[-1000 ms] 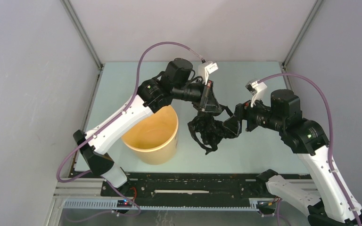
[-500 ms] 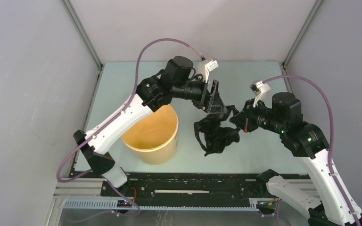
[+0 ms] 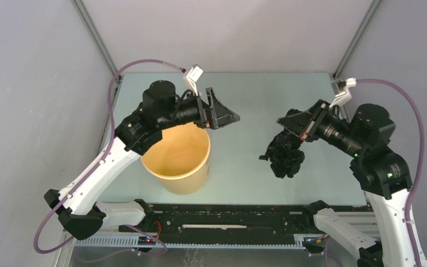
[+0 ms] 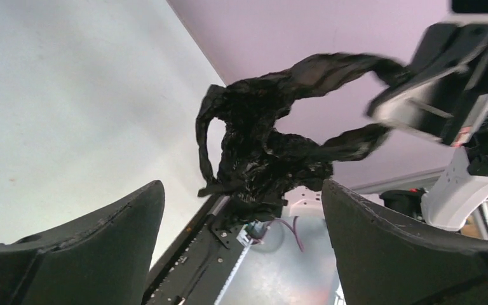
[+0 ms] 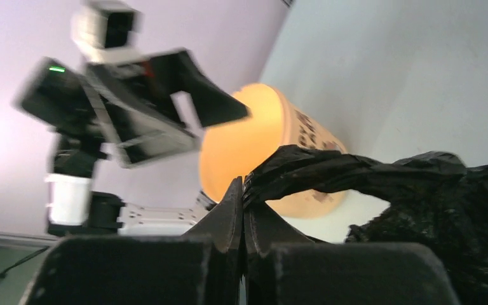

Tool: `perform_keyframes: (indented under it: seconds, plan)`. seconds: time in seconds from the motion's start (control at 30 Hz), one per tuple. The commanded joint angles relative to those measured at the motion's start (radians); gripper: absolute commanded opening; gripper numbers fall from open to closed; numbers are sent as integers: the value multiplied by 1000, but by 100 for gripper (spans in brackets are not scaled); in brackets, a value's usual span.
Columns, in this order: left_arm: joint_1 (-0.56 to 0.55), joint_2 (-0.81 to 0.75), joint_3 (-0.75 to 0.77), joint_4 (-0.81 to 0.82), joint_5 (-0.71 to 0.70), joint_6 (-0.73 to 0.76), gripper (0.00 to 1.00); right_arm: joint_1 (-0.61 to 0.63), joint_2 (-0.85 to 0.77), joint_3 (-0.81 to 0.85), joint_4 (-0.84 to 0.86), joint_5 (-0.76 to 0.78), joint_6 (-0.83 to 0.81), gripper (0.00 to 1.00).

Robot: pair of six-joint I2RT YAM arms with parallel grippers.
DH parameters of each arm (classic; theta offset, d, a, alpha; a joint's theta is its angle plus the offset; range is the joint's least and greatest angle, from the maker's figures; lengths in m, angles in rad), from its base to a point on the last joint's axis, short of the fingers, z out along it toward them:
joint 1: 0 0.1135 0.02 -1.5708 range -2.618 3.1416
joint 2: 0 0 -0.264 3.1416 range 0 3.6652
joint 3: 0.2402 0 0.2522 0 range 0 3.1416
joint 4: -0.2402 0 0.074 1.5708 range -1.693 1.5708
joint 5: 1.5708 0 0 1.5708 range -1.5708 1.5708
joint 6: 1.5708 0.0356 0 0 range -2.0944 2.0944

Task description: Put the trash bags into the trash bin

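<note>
**Right of centre: bag hanging from right gripper, bin at left**

On the pale green table [image 3: 244, 94], the yellow trash bin [image 3: 184, 179] stands upright left of centre, mouth open upward. The black trash bag [image 3: 285, 157] hangs in a crumpled wad right of centre, well apart from the bin. One stretched strip of it is pinched in the right gripper [image 3: 290, 118], whose fingers are closed tight on the plastic. The left gripper [image 3: 228, 114] is above the bin's far rim, fingers spread wide, gripping nothing, pointing toward the bag.

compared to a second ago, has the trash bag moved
Yes. The trash bag has shifted right, farther from the bin, now hanging from the right gripper alone.
</note>
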Motion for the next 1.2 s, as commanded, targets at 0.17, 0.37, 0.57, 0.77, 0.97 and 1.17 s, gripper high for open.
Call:
perform_keyframes:
  seconds: [0.17, 0.37, 0.57, 0.77, 0.97, 1.17]
  plan:
    - [33, -22, -126, 140, 65, -174, 93, -9, 37, 160, 306, -162, 93, 0]
    - [53, -47, -213, 356, 160, -346, 94, -8, 59, 152, 520, -178, 134, 0]
    - [52, -3, -230, 455, 264, -449, 91, -9, 94, 178, 542, -162, 119, 0]
    - [27, 76, -248, 608, 352, -563, 86, -9, 102, 197, 536, -162, 109, 0]
    - [10, 108, -252, 610, 355, -577, 65, -9, 103, 197, 543, -161, 119, 0]
    - [8, 120, -252, 628, 353, -590, 53, -9, 107, 201, 555, -162, 122, 0]
